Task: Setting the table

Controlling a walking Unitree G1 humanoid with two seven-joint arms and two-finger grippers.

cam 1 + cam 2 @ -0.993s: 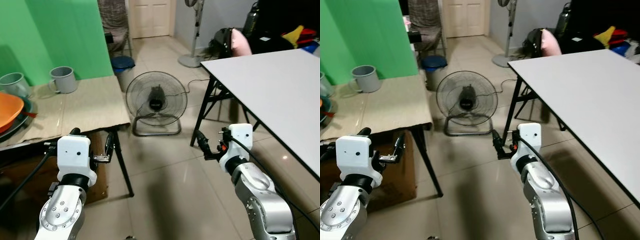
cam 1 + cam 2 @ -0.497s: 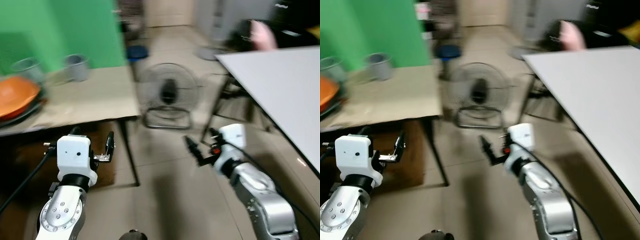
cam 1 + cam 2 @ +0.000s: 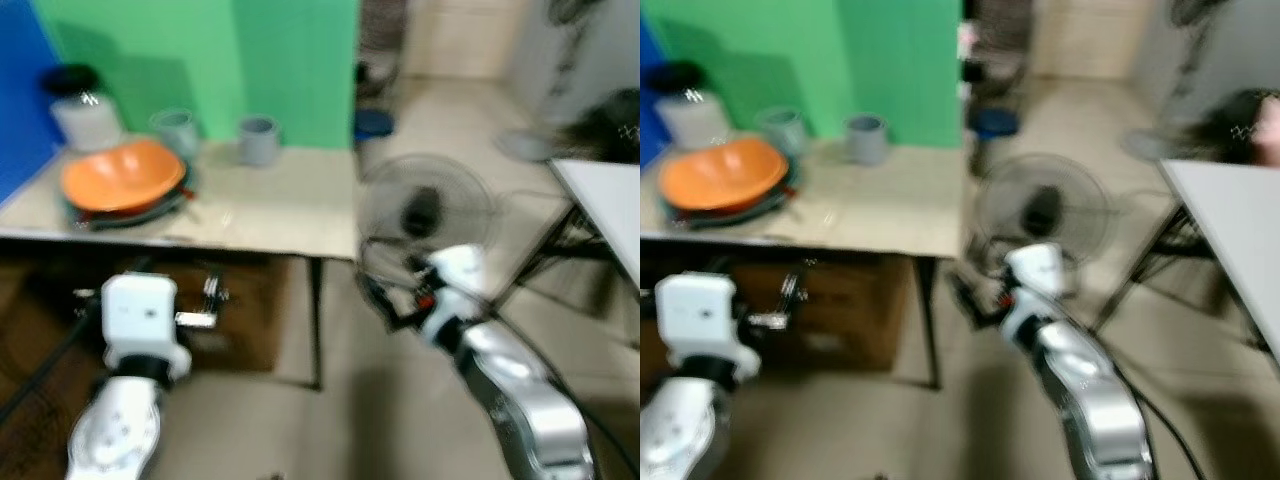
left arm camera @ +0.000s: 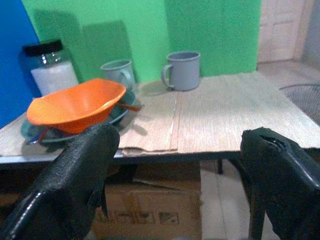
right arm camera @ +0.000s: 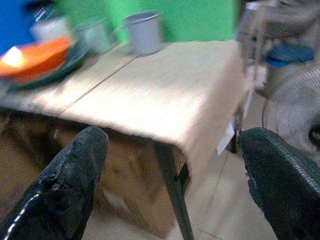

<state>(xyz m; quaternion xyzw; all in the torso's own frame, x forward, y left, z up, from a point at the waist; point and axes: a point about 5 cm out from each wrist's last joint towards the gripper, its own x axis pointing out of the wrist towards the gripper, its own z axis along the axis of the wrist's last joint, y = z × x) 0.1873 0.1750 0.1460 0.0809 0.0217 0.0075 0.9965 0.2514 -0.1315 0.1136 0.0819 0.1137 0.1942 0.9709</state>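
Left eye view, blurred: a table (image 3: 270, 215) covered w/ a beige cloth stands ahead and to the robot's left. On its far left part sits an orange bowl (image 3: 122, 176) on a stack of dark plates, w/ a jar (image 3: 88, 118) and two grey mugs (image 3: 258, 140) behind, against a green wall. The left pincer (image 3: 212, 303) is in front of the table edge, higher than the tabletop. The right pincer (image 3: 385, 305) is further right, over bare floor near a floor fan (image 3: 428, 210).

Right eye view: same layout; a white table (image 3: 1240, 235) edge shows at far right, well apart from the dishes.

Left wrist view: fingers (image 4: 75, 172) spread wide, nothing between them. The orange bowl (image 4: 77, 106) lies ahead, toward one finger; a mug (image 4: 183, 70) sits nearer the middle.

Right wrist view: fingers (image 5: 67, 182) also released and empty. The dishes lie far off across the cloth.

Judgement: the left arm is nearer the bowl stack, which lies forward-left of it; the pincer is already higher than the table edge.
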